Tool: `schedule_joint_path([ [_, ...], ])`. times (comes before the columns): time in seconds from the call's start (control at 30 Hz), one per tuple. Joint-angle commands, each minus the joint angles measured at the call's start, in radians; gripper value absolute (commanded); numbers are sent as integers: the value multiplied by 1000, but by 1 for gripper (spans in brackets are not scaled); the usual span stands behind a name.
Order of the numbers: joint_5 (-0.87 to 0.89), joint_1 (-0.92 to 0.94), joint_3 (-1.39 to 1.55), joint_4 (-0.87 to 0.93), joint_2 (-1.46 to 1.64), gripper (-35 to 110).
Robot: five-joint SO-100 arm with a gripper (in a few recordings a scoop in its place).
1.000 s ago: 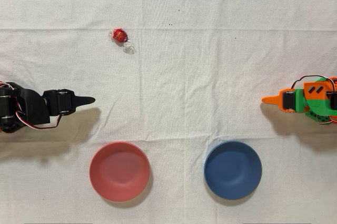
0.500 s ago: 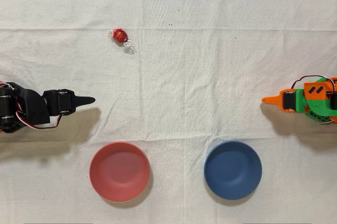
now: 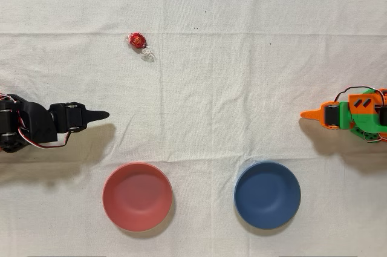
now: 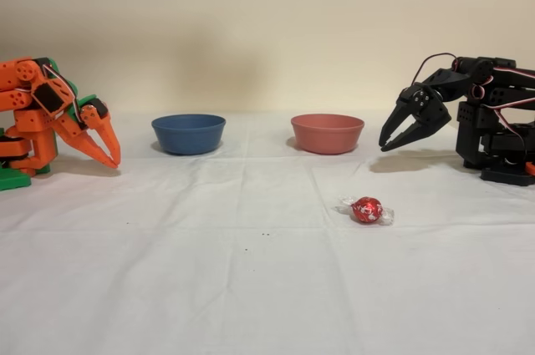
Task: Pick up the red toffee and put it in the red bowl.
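Step in hand: none begun, by my reading; the approach to the candy is what comes first. The black arm's two-finger gripper sits folded near its base at the right of the fixed view, tips pointing down and hanging above the cloth. In that view the two fingers look close together at the tips with nothing between them, so I judge them closed and empty.

The small round red-foil toffee with clear twisted wrapper ends lies on the white wrinkled tablecloth in the upper left part of the overhead frame, well apart from the gripper at the left edge and from both bowls. The round matte salmon-red bowl stands at lower left, empty; the round dark blue bowl stands at lower right, also empty. The orange arm is idle at the right edge.

Next move, as I judge it: extend toward the toffee, open the fingers, come down over the foil ball rather than the crinkly ends, which would likely slip.

View differences: the overhead view gives the layout on the cloth, toffee across from the red bowl. The fixed view gives height: the toffee lying flat in the foreground, the gripper off the cloth, the bowls' low walls.
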Motion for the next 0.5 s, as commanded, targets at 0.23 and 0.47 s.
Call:
schedule_joint_path([
  [0.23,-11,-6,21,-9,15,1],
  [0.47,-3,-6,21,-11,15,1],
])
